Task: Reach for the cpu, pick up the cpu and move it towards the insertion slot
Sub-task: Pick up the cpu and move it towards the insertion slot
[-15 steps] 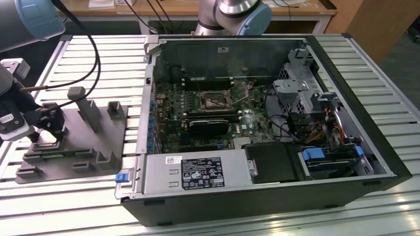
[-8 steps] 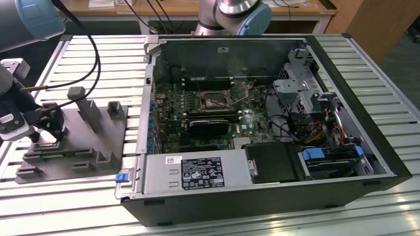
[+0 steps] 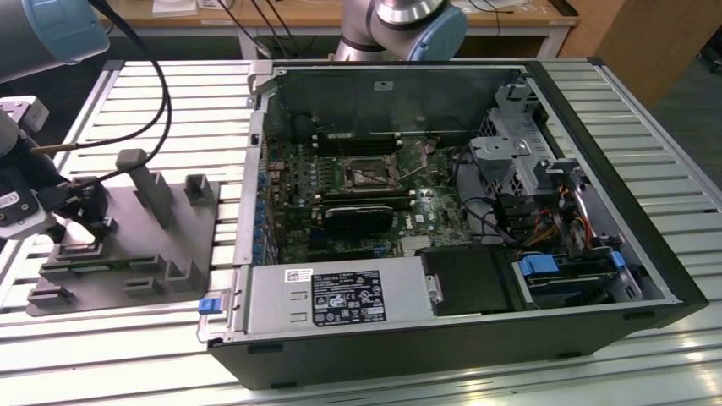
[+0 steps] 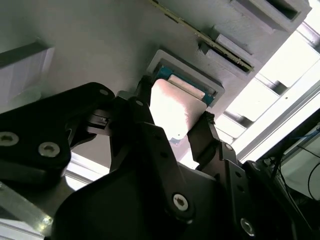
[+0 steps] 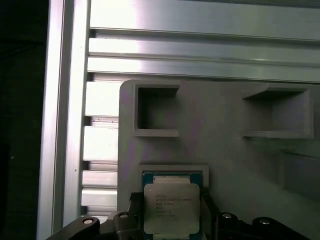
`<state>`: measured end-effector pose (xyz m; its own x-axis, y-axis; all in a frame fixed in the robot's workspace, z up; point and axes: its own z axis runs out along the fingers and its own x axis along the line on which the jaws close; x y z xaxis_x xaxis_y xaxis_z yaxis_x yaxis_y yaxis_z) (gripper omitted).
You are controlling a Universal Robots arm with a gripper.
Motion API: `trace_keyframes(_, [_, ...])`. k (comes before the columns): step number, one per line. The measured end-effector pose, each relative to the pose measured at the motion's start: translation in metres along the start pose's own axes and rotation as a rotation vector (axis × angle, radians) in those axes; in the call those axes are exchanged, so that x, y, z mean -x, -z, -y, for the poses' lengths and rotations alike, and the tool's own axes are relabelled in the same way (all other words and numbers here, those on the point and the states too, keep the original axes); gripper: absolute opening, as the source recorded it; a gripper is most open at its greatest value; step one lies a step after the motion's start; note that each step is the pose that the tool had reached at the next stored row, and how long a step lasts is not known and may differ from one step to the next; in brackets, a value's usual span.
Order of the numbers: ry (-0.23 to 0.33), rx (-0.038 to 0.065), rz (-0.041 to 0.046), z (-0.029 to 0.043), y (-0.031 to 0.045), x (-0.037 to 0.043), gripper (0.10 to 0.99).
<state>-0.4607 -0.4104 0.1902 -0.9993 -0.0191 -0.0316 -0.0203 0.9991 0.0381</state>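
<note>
The cpu (image 5: pixel 171 206), a flat square chip with a silvery top, sits between my gripper's (image 5: pixel 171 216) two black fingers, which press on its opposite edges. In the second wrist view the cpu (image 4: pixel 177 112) shows pale between the fingertips (image 4: pixel 141 107), still in the square recess (image 4: pixel 192 80) of the grey fixture. In the exterior view my gripper (image 3: pixel 84 224) hangs over the grey fixture (image 3: pixel 147 262) at the exterior view's left. The insertion slot (image 3: pixel 367 173), a square socket with a metal frame, lies on the motherboard inside the open computer case, well to the right.
Grey upright blocks (image 3: pixel 147 186) rise from the fixture close to my gripper. The open computer case (image 3: pixel 451 211) holds a power supply (image 3: pixel 338 296), drive cages and cables. A second arm's base (image 3: pixel 401 30) stands behind the case. Slatted aluminium table (image 3: pixel 169 93) lies underneath.
</note>
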Motion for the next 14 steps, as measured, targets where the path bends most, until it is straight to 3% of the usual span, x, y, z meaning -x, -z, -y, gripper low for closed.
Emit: trace_keyframes(14, [0.000, 0.000, 0.0016, -0.0009, 0.0222, 0.0007, 0.541])
